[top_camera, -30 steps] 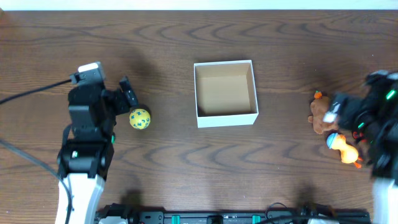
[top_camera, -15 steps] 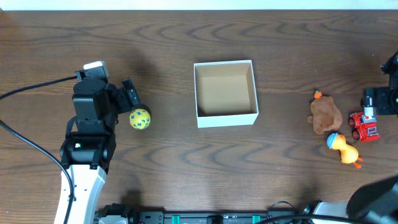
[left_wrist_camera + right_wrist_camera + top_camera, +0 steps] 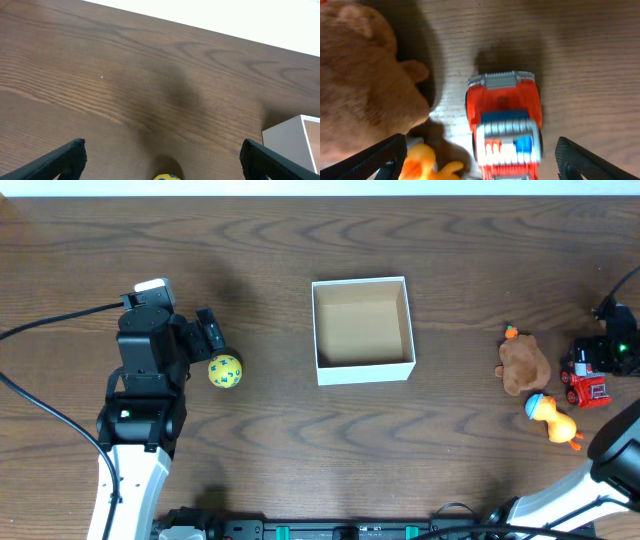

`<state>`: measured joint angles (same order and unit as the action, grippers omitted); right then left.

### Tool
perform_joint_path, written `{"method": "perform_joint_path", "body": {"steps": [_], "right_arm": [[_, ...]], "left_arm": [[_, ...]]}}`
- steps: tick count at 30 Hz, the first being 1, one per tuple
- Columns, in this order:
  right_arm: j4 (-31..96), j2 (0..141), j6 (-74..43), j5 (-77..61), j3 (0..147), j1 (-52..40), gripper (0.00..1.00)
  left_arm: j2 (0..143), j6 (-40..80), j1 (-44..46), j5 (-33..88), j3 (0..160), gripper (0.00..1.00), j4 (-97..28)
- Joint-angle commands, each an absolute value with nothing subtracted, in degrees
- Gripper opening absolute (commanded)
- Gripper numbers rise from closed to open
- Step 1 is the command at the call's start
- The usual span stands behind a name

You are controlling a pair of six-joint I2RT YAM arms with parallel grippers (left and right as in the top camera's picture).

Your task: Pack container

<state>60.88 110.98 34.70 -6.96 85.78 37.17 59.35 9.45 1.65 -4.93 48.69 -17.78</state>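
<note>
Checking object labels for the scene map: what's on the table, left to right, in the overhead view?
yellow ball → box → brown plush toy → red toy truck. Left out the duck: it spans plush and truck.

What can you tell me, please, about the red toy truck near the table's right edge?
The red plastic toy truck has a grey ribbed end, a white panel with blue and red patches, and black wheels. It stands upright on the dark wooden table, clear of the brown plush toy. The open right hand has its fingers either side without touching.
</note>
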Motion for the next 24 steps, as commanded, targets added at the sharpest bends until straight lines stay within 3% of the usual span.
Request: {"method": "perform_joint_path", "body": {"steps": [1, 6, 14, 24], "right_arm": [[60.47, 113.01, 33.23, -8.19, 86.76, 37.47, 0.94], [59.20, 113.54, 33.21, -8.16, 86.78, 37.50, 0.90], [58.92, 113.56, 33.19, -7.94, 86.78, 37.71, 0.75], [58.81, 113.56, 32.80, -7.73, 86.04, 39.51, 0.70]], "left_arm": [[59.05, 10.22, 1.52, -5.61, 50.00, 0.98, -18.09], [59.07, 10.22, 1.52, -5.61, 49.98, 0.98, -19.22], [59.07, 10.22, 1.52, -5.63, 49.98, 0.98, -19.68], [59.07, 10.22, 1.52, -5.63, 49.98, 0.98, -19.68]]}}
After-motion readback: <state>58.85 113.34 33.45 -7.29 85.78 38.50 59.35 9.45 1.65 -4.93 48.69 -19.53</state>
